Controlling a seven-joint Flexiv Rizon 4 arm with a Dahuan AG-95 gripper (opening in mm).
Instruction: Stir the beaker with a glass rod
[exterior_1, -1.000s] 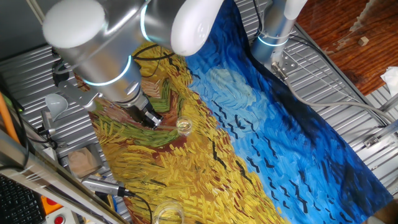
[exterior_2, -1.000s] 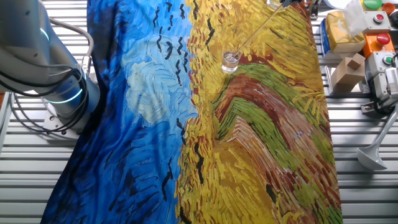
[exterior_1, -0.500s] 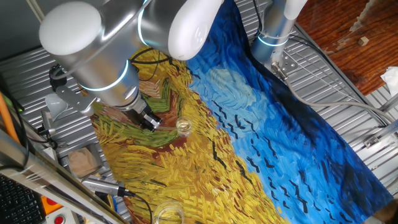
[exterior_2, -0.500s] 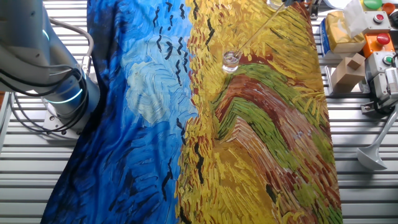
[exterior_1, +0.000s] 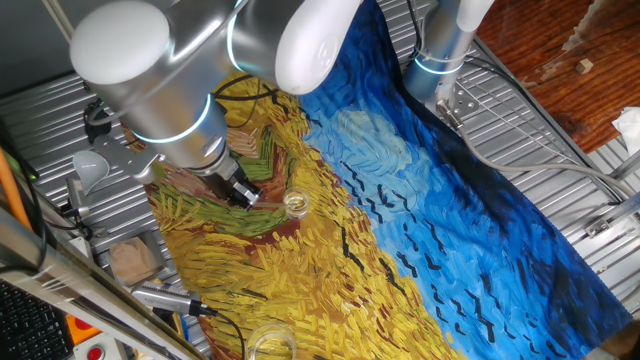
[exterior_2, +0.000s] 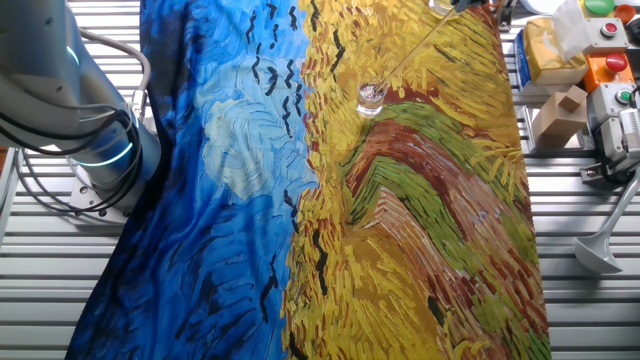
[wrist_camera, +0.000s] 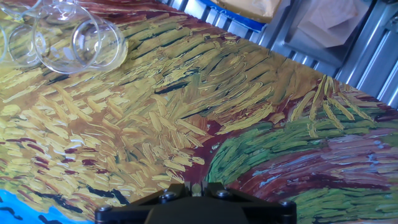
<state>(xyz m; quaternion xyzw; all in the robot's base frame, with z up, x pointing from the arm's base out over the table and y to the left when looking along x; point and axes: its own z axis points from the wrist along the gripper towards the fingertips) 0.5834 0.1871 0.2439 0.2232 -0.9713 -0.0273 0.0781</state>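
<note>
A: Beaker (exterior_1: 296, 205) placement first: where does it sit in one fixed view?

B: Left of centre, upright on the yellow part of the painted cloth (exterior_1: 420, 200) that covers the table (exterior_1: 545, 150). The end effector (exterior_1: 243, 193) is just to its left, under the big silver arm (exterior_1: 180, 80).

A: And the glass rod (exterior_2: 410, 50)?

B: In the other fixed view it shows as a thin clear line slanting from the beaker (exterior_2: 371, 97) up toward the top right edge of the frame, its lower end at the beaker's rim. Whether the tip is inside the glass I cannot tell.

A: Is the end effector clamped on the rod?

B: I cannot tell. Its fingers are too small and dark in one fixed view, and the hand view shows only the black body of the end effector (wrist_camera: 196, 199) at the bottom edge.

A: Anything else, left to right?

B: In one fixed view a grey ladle (exterior_1: 90, 168) lies at far left and a wider clear glass vessel (exterior_1: 270, 342) stands at the bottom edge. In the hand view that vessel (wrist_camera: 74, 37) sits at upper left on yellow brushstrokes.
</note>
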